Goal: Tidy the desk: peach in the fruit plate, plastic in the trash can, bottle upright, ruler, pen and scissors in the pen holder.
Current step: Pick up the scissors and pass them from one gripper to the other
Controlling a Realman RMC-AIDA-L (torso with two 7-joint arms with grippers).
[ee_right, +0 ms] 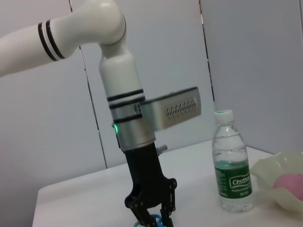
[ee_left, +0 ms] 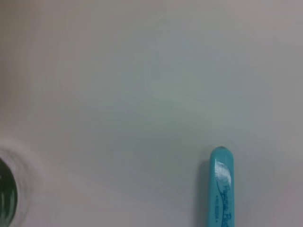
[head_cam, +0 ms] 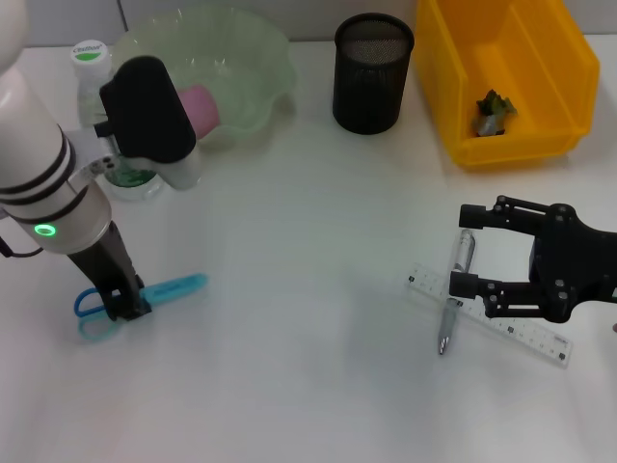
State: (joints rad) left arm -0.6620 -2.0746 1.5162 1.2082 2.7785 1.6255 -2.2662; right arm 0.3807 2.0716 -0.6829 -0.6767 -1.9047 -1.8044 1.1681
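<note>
The scissors [head_cam: 159, 289], blue handles and teal blade cover, lie on the white desk at the front left. My left gripper [head_cam: 125, 304] stands straight down on them by the handles, fingers shut on them; the right wrist view shows it too [ee_right: 152, 215]. The teal cover tip shows in the left wrist view [ee_left: 221, 189]. My right gripper [head_cam: 465, 251] is open, well above the silver pen [head_cam: 453, 304], which lies across the clear ruler [head_cam: 501, 323]. The black mesh pen holder [head_cam: 373, 72] stands at the back. The bottle [head_cam: 90, 68] stands upright. The peach [head_cam: 201, 106] lies in the green fruit plate [head_cam: 255, 48].
A yellow bin [head_cam: 540, 58] at the back right holds a crumpled piece of plastic [head_cam: 494, 111]. The left arm's wrist housing [head_cam: 149, 111] hangs in front of the bottle and plate. The bottle also shows in the right wrist view [ee_right: 230, 165].
</note>
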